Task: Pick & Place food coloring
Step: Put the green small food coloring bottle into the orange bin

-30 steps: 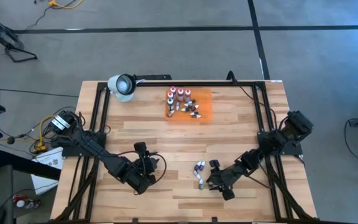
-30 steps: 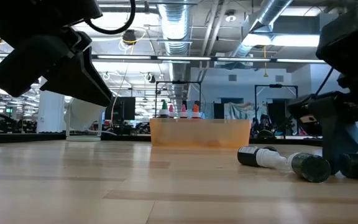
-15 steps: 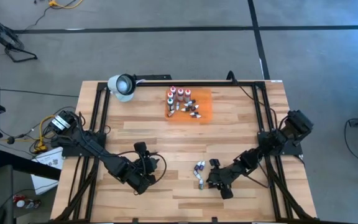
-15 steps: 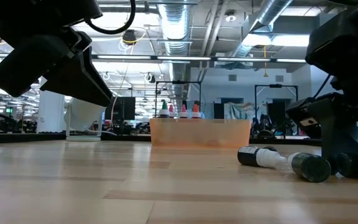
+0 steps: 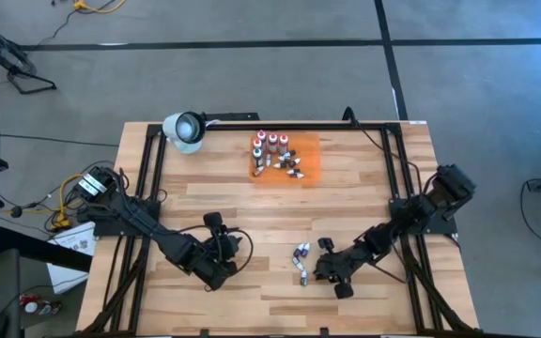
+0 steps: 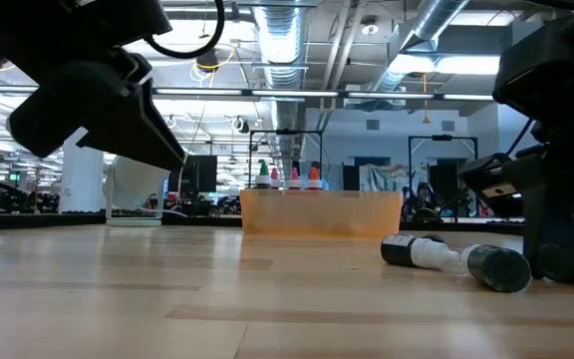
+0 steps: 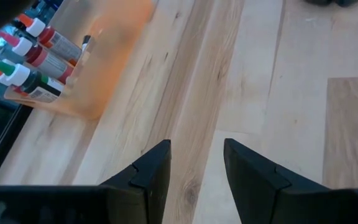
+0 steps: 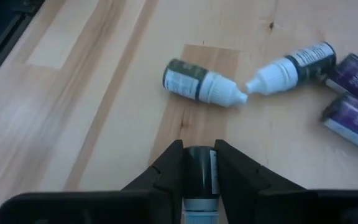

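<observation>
My right gripper (image 8: 199, 163) is shut on a small dark food coloring bottle (image 8: 198, 167) low over the table's near right part (image 5: 321, 268). Two dark bottles with white caps (image 8: 197, 82) (image 8: 294, 65) and two purple ones (image 8: 353, 118) lie on their sides on the wood just beyond it. More bottles (image 5: 269, 150) stand in the orange bin (image 5: 306, 167) at the far middle. My left gripper (image 7: 194, 165) hangs open over bare wood at the near left (image 5: 231, 248), holding nothing. My right gripper pinches the small bottle's dark body (image 8: 198, 158) between its two fingers. The bottle lies along the fingers, its white cap (image 8: 198, 206) toward the wrist. The fingers slant down from the table's near right. Whether the bottle is clear of the wood, I cannot tell.
A white lamp-like round object (image 5: 185, 128) sits at the far left corner. Black frame rails (image 5: 148, 178) run along both sides and the far edge. In the low view the loose bottles (image 6: 422, 251) (image 6: 496, 267) lie just beside my right gripper (image 6: 566, 261).
My right gripper has stayed in place, tipped slightly, and its fingers have drawn together onto the small dark bottle. The loose bottles on the wood have not moved.
</observation>
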